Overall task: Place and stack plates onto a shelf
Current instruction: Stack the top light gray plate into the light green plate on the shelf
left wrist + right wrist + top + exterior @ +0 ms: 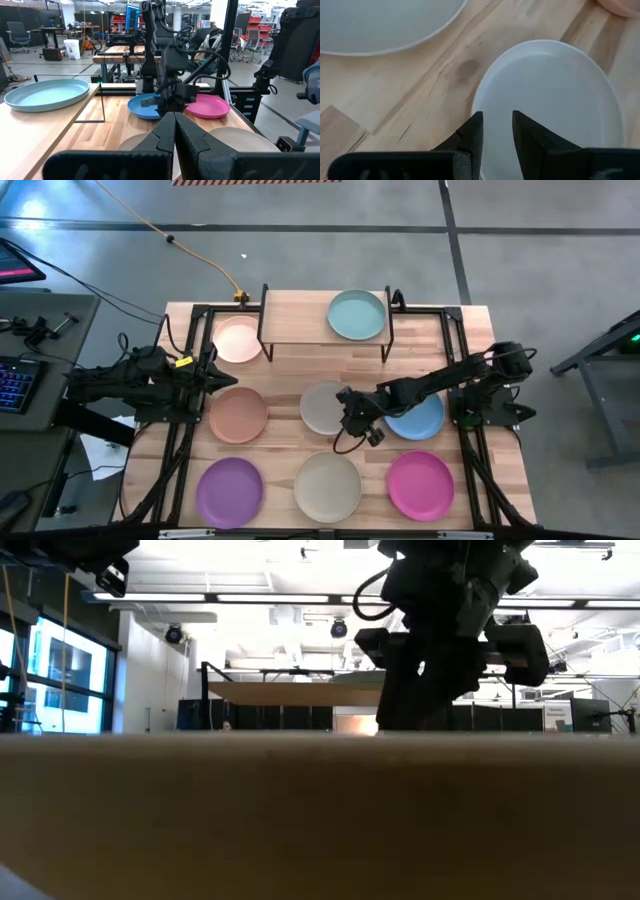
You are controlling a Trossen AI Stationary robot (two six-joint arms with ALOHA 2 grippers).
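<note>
Now, right end effector: fingers parted, straddling grey plate rim; not gripping.
Advice: seat rim, then close.
Left end effector: closed, idle.

teal plate flat on shelf right half; seven plates flat on tabletop

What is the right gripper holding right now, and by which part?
Nothing yet. The right gripper hangs with its fingers slightly apart over the near rim of the grey plate. The left gripper is shut, empty.
</note>
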